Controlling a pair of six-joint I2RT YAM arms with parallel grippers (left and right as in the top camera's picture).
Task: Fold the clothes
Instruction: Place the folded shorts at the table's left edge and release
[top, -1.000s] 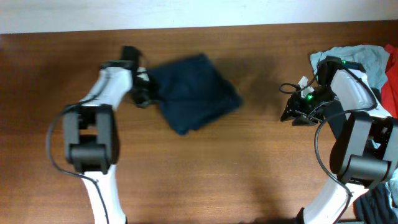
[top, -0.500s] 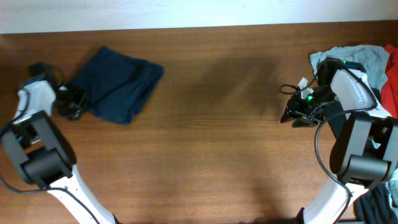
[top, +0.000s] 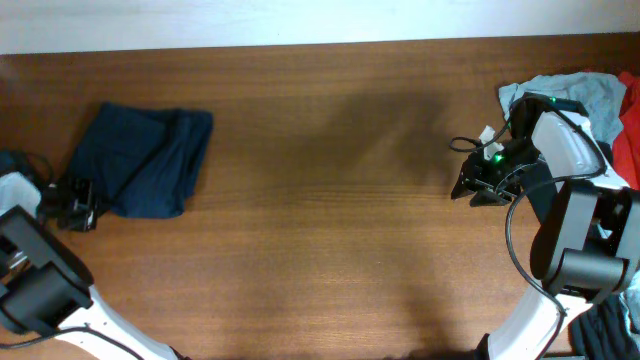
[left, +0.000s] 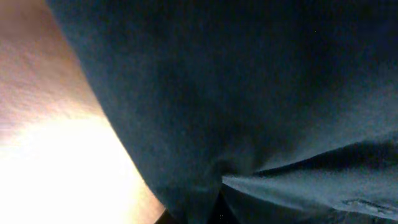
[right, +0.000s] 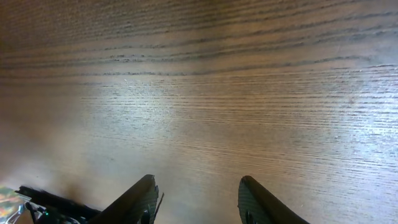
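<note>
Shorts lie folded at far left of table; left gripper clamps their corner; right gripper hangs with jaws apart.

Robotics lab setup, prob: bare wood table w/ robot arm lower left, 2nd arm at right edge, laundry heap upper right, white wall along top
</note>
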